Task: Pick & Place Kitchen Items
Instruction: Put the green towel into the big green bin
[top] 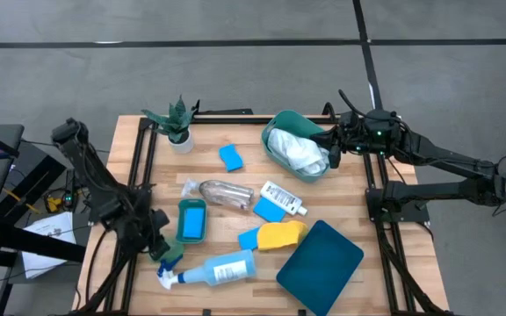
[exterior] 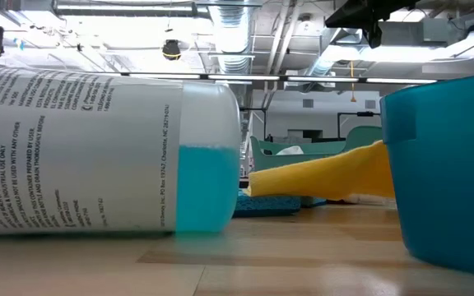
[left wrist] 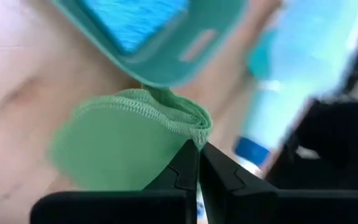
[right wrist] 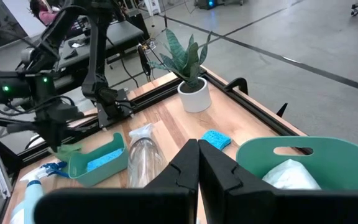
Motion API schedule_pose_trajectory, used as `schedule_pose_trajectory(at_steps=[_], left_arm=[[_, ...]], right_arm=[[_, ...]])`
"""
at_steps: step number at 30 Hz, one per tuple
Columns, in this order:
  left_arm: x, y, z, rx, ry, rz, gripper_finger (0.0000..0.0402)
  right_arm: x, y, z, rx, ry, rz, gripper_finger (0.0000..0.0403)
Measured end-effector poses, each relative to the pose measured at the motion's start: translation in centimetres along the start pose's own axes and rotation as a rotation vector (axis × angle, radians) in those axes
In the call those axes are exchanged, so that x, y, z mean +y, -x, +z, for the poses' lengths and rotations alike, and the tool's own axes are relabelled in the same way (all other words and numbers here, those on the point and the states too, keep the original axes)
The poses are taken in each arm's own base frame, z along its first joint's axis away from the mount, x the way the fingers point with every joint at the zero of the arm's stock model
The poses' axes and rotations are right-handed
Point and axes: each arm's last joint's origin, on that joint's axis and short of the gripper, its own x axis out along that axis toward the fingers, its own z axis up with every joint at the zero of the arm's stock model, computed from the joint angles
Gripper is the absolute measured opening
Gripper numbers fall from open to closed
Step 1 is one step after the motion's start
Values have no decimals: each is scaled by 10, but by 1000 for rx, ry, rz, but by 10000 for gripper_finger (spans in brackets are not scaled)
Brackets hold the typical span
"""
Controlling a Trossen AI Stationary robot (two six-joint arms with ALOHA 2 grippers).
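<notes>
The left gripper (top: 167, 252) sits low at the table's 8 o'clock corner, fingers clenched on the green cloth (left wrist: 129, 134) (pinched at its stitched edge). The right gripper (top: 330, 145) hovers at 2 o'clock, fingers pressed together on nothing, over the teal tub (top: 279, 125) containing one white cloth (top: 297, 151). Count: four blue sponges, one in a small teal tray (top: 191, 221); one yellow cloth (top: 282, 234); one spray bottle (top: 220, 269) directly beside the left gripper.
</notes>
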Motion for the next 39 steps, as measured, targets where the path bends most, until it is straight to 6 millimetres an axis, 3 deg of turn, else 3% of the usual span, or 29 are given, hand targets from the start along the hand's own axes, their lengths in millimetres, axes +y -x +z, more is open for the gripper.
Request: schedule_pose_trajectory(at_steps=[9, 39], left_arm=[[-4, 16, 5, -29, -61, -147, 0], [-44, 33, 17, -313, -136, -540, 0]], right_arm=[[0, 0, 0, -2, 13, 1, 0], [1, 0, 0, 2, 21, 16, 0]])
